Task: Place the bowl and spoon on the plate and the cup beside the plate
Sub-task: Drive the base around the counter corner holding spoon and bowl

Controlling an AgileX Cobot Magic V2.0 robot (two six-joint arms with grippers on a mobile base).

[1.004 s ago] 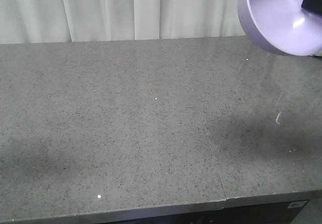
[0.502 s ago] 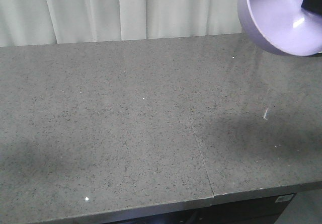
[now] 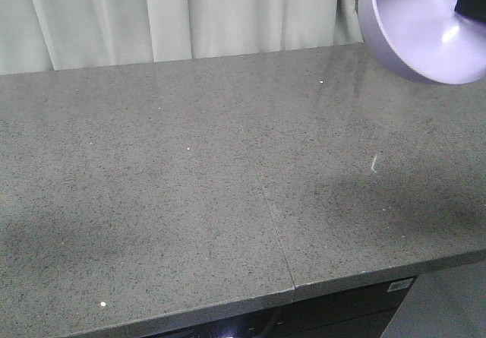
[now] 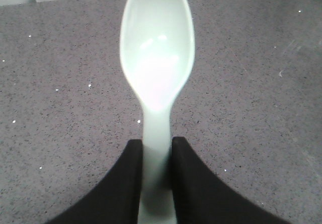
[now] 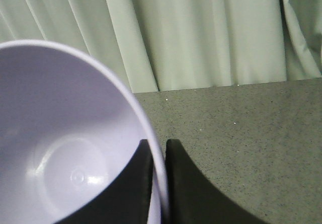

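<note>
The pale mint-green spoon (image 4: 157,58) points away from me over the grey counter, its handle clamped between the black fingers of my left gripper (image 4: 157,146), which is shut on it. The lavender bowl (image 5: 65,143) hangs in the air with my right gripper (image 5: 159,146) shut on its rim, one finger inside and one outside. In the front view the bowl (image 3: 421,30) fills the top right corner, tilted, with a black fingertip (image 3: 472,1) showing inside it. The plate and the cup are out of view.
A grey speckled counter (image 3: 190,194) spans the front view, with a seam (image 3: 275,224) running toward its front edge. Pale green curtains (image 3: 190,15) hang behind the counter's far edge. The counter's right end drops off at lower right.
The counter and curtains have shifted left and slightly up in the front view, so the camera has moved. The bowl stays in the same top right corner.
</note>
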